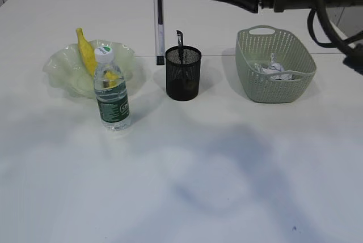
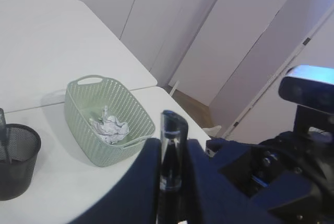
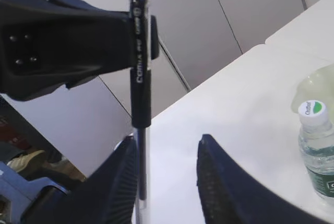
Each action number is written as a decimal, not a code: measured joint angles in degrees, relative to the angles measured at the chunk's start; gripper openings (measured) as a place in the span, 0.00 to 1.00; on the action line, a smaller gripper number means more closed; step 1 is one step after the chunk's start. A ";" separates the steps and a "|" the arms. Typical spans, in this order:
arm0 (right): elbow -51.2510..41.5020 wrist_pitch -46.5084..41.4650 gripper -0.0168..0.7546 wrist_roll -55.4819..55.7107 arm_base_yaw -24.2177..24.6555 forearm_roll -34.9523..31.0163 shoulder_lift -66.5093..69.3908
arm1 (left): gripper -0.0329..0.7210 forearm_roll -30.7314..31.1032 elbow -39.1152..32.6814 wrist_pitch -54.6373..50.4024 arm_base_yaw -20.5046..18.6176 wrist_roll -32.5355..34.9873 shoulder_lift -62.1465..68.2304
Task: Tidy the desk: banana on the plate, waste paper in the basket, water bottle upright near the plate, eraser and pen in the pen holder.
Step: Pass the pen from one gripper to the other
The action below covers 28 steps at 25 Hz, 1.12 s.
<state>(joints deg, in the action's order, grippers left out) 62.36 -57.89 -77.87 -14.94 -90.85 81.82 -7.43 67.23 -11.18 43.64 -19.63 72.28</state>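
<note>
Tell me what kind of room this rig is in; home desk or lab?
Probably a lab or office mock-up, not a home: a bare white table, plain pale wall panels behind it, and tidy props set in a row, the plate, pen holder and basket.

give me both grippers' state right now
Left gripper: shut on the black and clear plastic pen, held upright.
Right gripper: open, holding nothing, fingers beside that pen.
</note>
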 joint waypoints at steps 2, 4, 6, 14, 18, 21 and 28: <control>0.00 -0.10 0.39 0.00 0.00 -1.23 0.79 | 0.12 0.00 0.00 0.00 0.00 0.00 0.00; 0.00 -0.50 0.39 0.03 0.00 -1.79 1.48 | 0.12 0.00 0.00 0.08 0.00 0.00 0.00; 0.00 -1.33 0.39 0.12 -0.46 -2.02 2.07 | 0.12 0.00 0.00 0.08 0.00 0.00 0.00; 0.00 -1.07 0.39 -0.18 -4.99 -2.27 2.32 | 0.12 0.00 0.00 0.13 0.00 0.00 0.00; 0.00 -0.56 0.39 -0.31 -5.11 -3.10 2.32 | 0.12 0.00 0.00 -0.12 0.00 0.00 0.00; 0.00 -0.32 0.39 -0.75 -5.11 -4.55 2.32 | 0.12 0.00 0.00 -0.20 0.00 0.00 0.00; 0.00 0.44 0.39 -0.96 -5.11 -6.38 2.32 | 0.12 0.00 0.00 -0.20 0.00 0.00 0.00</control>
<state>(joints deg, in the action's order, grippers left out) 62.36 -57.44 -78.84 -20.06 -97.24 84.14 -7.43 67.23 -11.37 43.64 -19.63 72.28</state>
